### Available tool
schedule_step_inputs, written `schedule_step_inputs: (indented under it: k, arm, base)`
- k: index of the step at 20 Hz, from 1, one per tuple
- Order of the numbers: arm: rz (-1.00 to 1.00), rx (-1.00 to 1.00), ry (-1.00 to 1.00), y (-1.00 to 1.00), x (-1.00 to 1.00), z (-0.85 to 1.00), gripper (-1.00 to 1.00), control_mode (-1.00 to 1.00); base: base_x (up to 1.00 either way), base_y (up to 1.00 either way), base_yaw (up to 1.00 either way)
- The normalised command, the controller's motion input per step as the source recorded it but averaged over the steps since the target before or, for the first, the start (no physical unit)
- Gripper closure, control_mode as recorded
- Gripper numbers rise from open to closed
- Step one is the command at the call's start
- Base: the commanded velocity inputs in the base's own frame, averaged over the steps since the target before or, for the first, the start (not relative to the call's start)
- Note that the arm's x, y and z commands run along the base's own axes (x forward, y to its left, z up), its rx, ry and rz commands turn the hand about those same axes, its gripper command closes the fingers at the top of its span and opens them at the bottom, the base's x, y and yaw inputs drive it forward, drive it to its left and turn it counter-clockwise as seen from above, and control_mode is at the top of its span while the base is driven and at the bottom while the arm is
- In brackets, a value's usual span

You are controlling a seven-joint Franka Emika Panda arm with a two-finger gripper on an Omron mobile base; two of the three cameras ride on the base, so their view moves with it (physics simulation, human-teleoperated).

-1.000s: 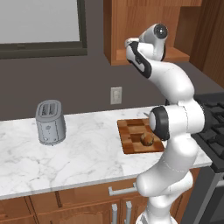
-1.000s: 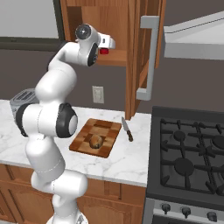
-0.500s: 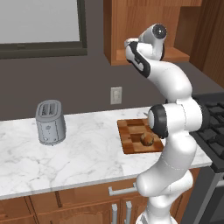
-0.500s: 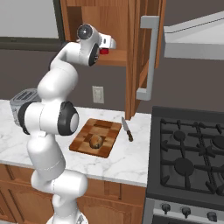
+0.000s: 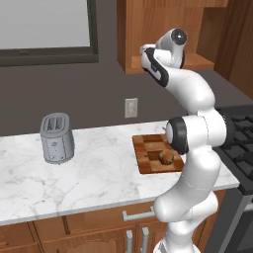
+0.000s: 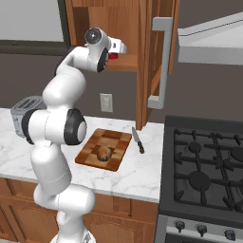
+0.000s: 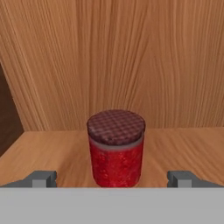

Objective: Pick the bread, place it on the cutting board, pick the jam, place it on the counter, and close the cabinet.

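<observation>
Gripper (image 7: 112, 179) fingers spread wide, either side of jam (image 7: 116, 148) on cabinet (image 6: 147, 57) shelf, not touching. Bread (image 6: 103, 153) on cutting board (image 6: 90, 159).

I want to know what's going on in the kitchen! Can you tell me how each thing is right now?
Cabinet: door open.
Jam: upright on the cabinet shelf, lid on, not grasped.
Gripper: open, one fingertip on each side of the jam.
Bread: lying on the cutting board.
Cutting board: flat on the counter.
Knife: lying on the counter beside the board.
Toaster: standing upright, slots empty.
</observation>
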Motion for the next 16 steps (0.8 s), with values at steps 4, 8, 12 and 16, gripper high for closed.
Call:
schedule_step_inputs:
  k: [4,8,12,16]
  arm:
    - [0.0,0.0,0.0,0.0,0.08,-0.05,-1.0,-1.0]
    - [0.0,0.0,0.0,0.0,0.13,-0.01,-1.0,-1.0]
    - [0.0,0.0,0.0,0.0,0.11,-0.01,-1.0,-1.0]
    - [0.0,0.0,0.0,0.0,0.14,-0.03,-1.0,-1.0]
  base:
    - [0.0,0.0,0.0]
    - [0.0,0.0,0.0]
    - [0.0,0.0,0.0]
    - [0.0,0.0,0.0]
